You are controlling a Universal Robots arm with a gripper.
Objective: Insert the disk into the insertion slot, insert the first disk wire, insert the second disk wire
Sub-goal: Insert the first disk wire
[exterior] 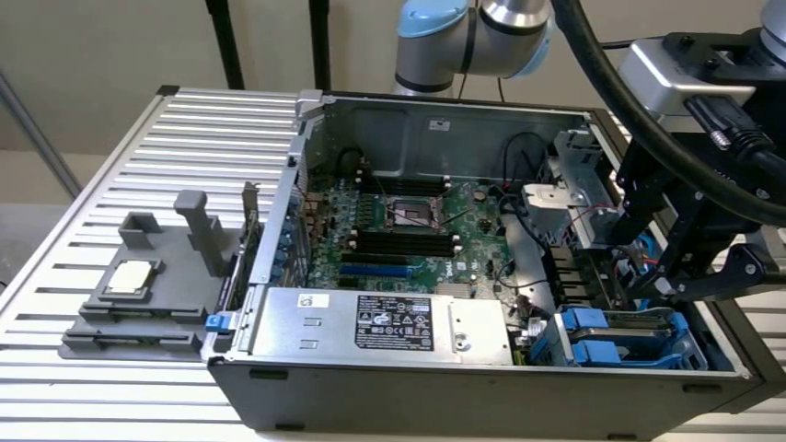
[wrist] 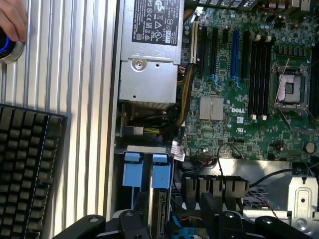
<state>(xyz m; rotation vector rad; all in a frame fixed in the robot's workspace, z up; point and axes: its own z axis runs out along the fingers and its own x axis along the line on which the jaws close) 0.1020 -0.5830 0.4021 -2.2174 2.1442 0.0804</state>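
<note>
My black gripper [exterior: 660,287] reaches down into the open computer case at the exterior view's right, just behind the grey drive cage [exterior: 577,354]. Blue plastic carrier frames [exterior: 620,333] sit in that cage. In the wrist view, two blue tabs [wrist: 132,169] mark the insertion slot [wrist: 144,199], and a grey metal edge [wrist: 155,209] stands in it under one tab. I cannot tell whether that edge is the disk. The gripper [wrist: 177,230] hangs right over this spot, with blue and red wires [exterior: 639,250] beside it.
The silver power-supply box [exterior: 381,322] lies along the case's near wall, beside the green board [exterior: 406,230]. A grey fixture [exterior: 147,295] stands on the slatted table [exterior: 98,405] at the exterior view's left. The wrist view shows a keyboard [wrist: 25,174] and a hand [wrist: 12,20] on a button.
</note>
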